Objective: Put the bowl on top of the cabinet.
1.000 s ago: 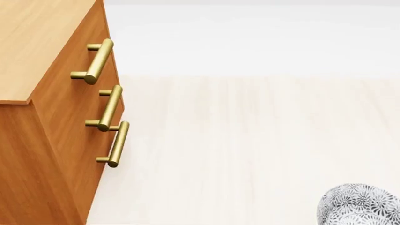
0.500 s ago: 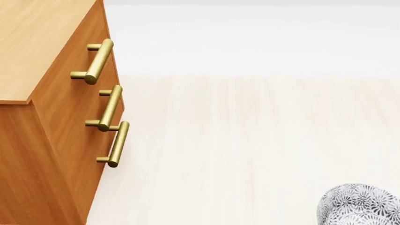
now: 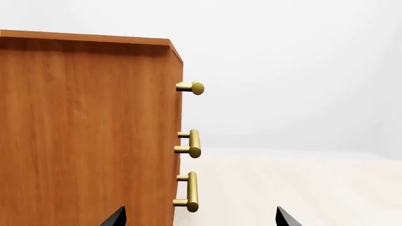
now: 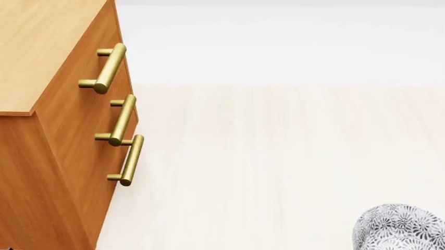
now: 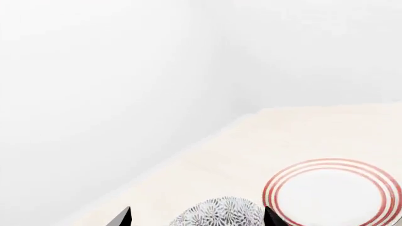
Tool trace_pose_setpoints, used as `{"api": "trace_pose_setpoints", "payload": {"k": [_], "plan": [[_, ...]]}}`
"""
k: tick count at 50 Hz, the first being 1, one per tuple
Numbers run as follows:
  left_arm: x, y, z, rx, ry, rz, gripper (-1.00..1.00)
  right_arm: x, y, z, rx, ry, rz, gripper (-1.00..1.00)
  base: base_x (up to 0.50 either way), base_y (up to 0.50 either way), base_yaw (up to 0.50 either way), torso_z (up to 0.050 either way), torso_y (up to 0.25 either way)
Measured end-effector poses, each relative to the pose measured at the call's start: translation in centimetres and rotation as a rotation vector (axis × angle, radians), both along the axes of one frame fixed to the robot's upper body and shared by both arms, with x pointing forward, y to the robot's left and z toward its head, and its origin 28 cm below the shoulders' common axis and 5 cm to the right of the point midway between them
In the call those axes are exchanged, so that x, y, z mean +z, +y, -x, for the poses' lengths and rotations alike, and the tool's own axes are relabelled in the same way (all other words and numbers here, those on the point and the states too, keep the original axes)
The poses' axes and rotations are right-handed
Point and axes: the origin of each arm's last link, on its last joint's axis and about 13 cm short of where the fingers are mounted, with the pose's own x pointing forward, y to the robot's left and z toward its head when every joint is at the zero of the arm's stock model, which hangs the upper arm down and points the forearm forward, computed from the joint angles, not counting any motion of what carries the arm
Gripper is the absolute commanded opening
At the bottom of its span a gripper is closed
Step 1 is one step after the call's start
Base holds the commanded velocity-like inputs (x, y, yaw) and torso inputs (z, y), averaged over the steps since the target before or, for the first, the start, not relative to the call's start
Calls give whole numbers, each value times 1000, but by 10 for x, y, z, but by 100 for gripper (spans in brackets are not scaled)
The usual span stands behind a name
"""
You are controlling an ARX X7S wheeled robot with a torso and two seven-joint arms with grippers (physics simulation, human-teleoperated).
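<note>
only the right wrist view shows the plate (image 5: 332,195) beside the bowl (image 5: 220,214); both end effectors spread apart.

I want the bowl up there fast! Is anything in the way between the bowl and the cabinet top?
Nothing visible. Bare pale floor lies between the bowl and the cabinet, and the part of its top in view is bare.

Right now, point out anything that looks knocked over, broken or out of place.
Nothing stands out. The cabinet stands square, its three handles in line. The bowl sits intact on the floor, beside the plate; no spills or damage show.
</note>
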Motion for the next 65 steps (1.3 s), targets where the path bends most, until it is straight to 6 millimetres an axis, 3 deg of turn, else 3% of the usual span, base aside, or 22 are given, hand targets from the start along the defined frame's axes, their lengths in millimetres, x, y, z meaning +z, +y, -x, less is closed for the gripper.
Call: {"api": "trace_pose_setpoints", "payload": {"k": [32, 65], "plan": [[-1, -1, -2, 26, 16, -37, 100, -6, -27, -4, -135, 58, -320, 100, 0, 0, 0, 0, 0], [-3, -2, -4, 9, 16, -36, 100, -22, -37, -41, -96, 205, -392, 100, 0, 0, 0, 0, 0]]}}
